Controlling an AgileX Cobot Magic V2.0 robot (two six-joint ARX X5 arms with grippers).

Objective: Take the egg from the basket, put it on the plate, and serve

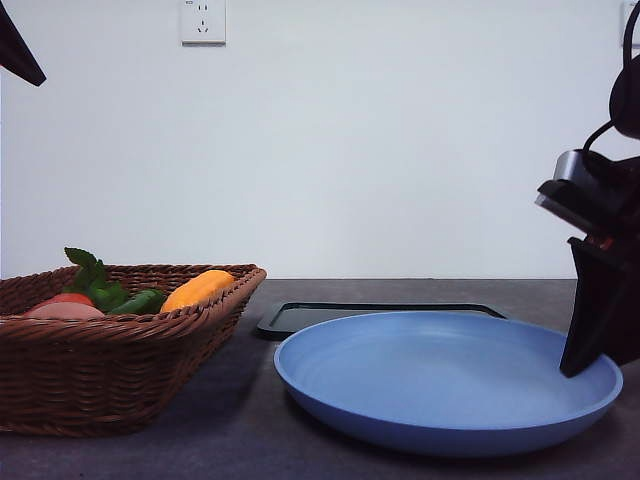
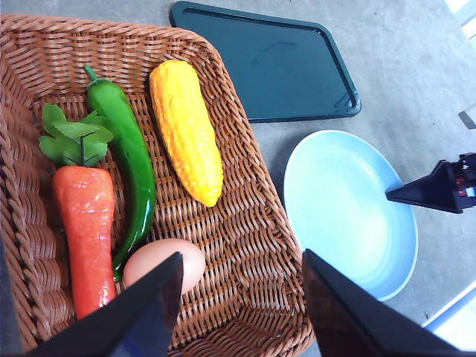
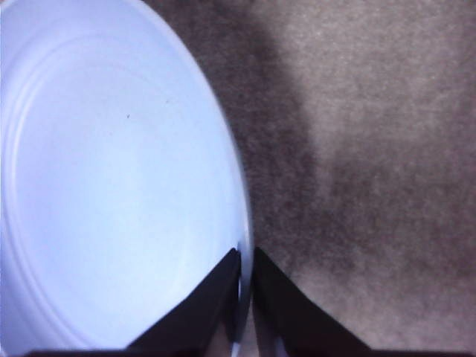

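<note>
The basket [image 1: 110,340] sits at the lower left of the front view, on a dark grey table [image 1: 250,440]. In the left wrist view it takes up the left half of the frame. The egg [image 2: 165,264] lies inside it, low in that frame, just beside the carrot [image 2: 85,238] and touching the tip of the green pepper [image 2: 130,171]. A yellow corn cob [image 2: 186,130] lies apart from them, nearer the upper middle of that picture.

The left gripper [image 2: 242,312] hangs above the basket. Its two dark fingers [image 2: 141,312] are spread wide with nothing between them, and one of them overlaps the lower edge of the egg in the picture.

The plate [image 1: 440,375] stands at the lower right of the front view, empty, just beside the basket. Behind it lies a flat black tray [image 1: 380,312], which shows at the top of the left wrist view too.

The right gripper [image 1: 590,340] is at the right edge of the front view, down at the plate's rim. In the right wrist view its fingers [image 3: 201,312] are nearly together at the bottom middle, with the plate's edge in the thin gap between them; they look pinched on the rim.
</note>
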